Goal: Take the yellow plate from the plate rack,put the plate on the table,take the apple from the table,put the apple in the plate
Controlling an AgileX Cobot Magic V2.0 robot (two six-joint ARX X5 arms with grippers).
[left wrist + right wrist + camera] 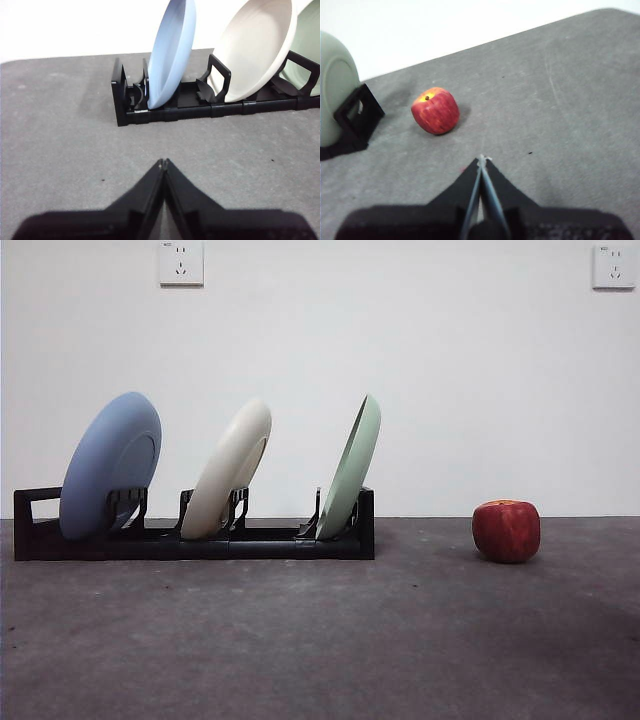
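Rough grey table bears round red apple, slotted black plate rack; both grippers' jaws closed, empty.

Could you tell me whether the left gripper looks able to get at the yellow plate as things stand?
Probably yes. The left gripper, shut and empty, faces the plate rack across bare table. The yellow plate leans in the middle slot, its rim apart from the blue plate.

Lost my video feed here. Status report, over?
Left claw shut, empty, short of the plate rack. Right claw shut, empty, near the apple. Yellow plate racked between blue plate and green plate. Nothing blocking.
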